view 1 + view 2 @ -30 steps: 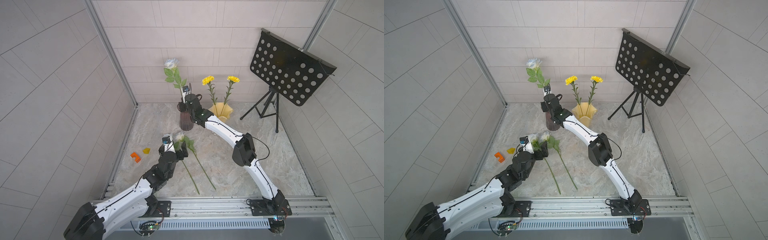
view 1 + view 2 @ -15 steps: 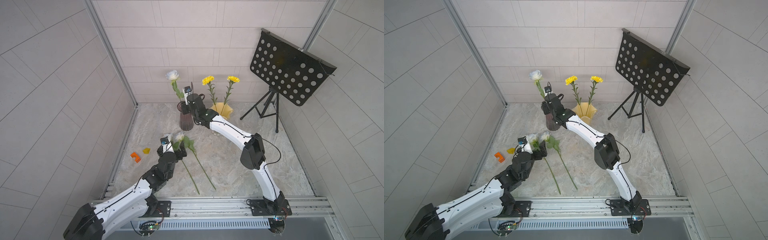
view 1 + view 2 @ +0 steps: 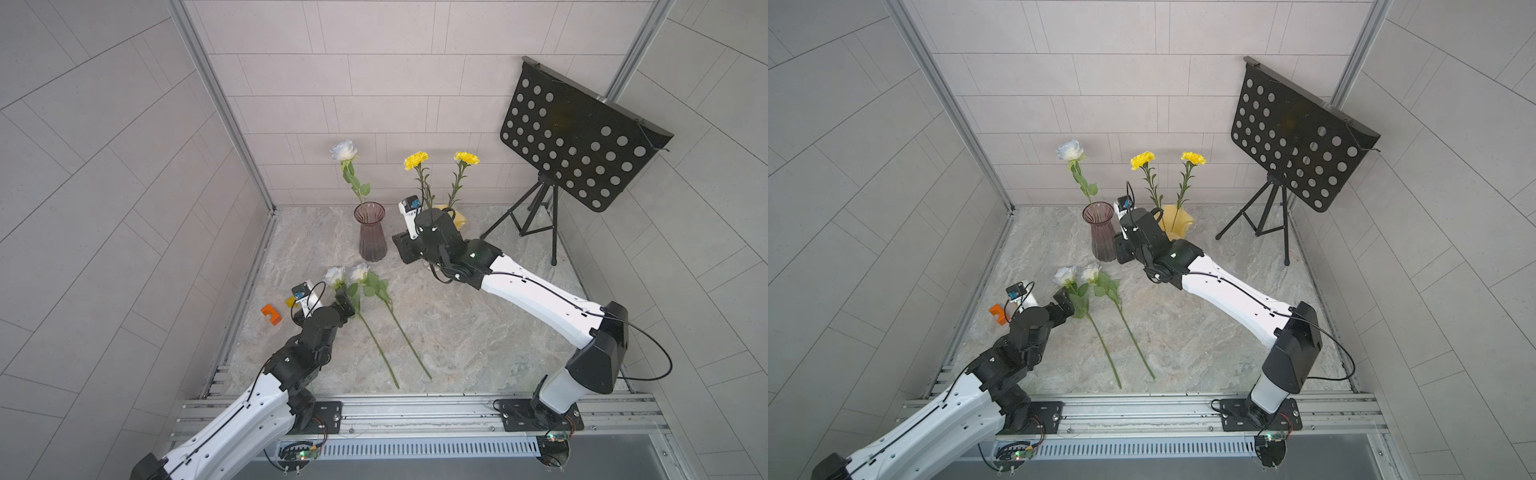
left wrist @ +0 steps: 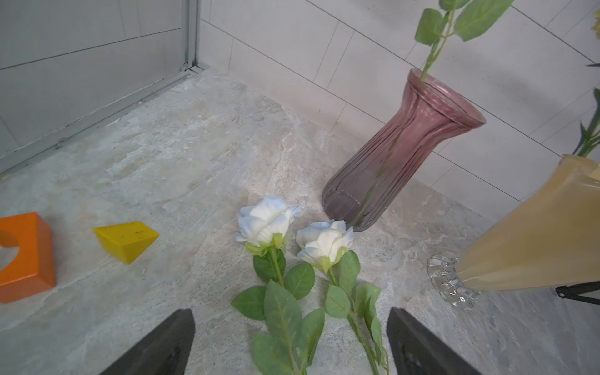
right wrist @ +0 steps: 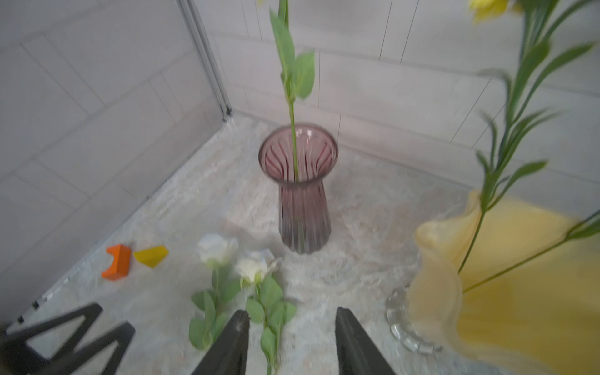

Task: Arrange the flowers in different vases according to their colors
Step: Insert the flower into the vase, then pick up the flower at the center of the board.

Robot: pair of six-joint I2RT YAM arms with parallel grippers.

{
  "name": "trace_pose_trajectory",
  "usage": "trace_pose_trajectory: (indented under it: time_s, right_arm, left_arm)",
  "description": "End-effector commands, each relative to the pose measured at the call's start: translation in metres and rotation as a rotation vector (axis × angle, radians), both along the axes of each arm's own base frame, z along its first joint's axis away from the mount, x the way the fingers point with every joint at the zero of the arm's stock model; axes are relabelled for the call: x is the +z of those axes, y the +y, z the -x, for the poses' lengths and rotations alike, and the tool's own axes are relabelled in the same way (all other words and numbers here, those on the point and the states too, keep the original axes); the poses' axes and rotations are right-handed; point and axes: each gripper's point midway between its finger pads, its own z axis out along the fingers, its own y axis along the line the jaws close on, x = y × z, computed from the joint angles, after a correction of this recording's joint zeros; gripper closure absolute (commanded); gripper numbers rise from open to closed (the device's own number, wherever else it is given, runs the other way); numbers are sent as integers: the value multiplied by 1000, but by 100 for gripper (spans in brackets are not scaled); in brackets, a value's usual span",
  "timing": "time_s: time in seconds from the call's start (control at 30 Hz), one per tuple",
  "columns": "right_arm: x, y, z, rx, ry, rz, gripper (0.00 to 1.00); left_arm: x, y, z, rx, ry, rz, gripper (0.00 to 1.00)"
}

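One white rose (image 3: 344, 150) stands in the ribbed purple vase (image 3: 370, 232), its stem leaning on the rim (image 5: 293, 139). Two yellow carnations (image 3: 416, 159) stand in the pale yellow vase (image 3: 1177, 220), which my right arm partly hides. Two more white roses (image 3: 334, 275) (image 3: 360, 272) lie side by side on the table in front of the purple vase. My right gripper (image 3: 405, 249) hangs open and empty, just right of the purple vase. My left gripper (image 4: 290, 324) is open low over the leaves of the lying roses (image 4: 282, 308), touching neither stem.
A black perforated music stand (image 3: 577, 141) on a tripod fills the back right corner. An orange block (image 3: 271, 313) and a yellow wedge (image 3: 289, 300) lie by the left wall. Tiled walls close three sides, and a metal rail (image 3: 415, 409) runs along the front.
My right gripper has opened, let go of the white rose, now standing in the purple vase, and drawn back to the right. The left arm has drawn back a little to the left.
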Motion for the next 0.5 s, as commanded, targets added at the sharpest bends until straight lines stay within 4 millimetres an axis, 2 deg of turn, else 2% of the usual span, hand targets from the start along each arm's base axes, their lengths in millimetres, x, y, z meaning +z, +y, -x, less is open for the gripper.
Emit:
trace_pose_trajectory:
  time_s: [0.0, 0.1, 0.23, 0.33, 0.47]
  right_arm:
    - [-102, -13, 54, 50, 244, 243, 50]
    - [-148, -18, 76, 52, 300, 388, 49]
    - [-190, -3, 86, 67, 382, 425, 51]
    - [-208, 14, 93, 101, 398, 427, 52]
    - [-228, 24, 95, 123, 437, 434, 52]
  left_arm:
    - [-16, 8, 19, -19, 106, -23, 0]
    - [-22, 6, 24, -73, 111, -70, 0]
    - [-17, 5, 25, -92, 68, -64, 0]
    - [-13, 6, 26, -109, 54, -87, 0]
    - [-10, 10, 28, -96, 38, -93, 0]
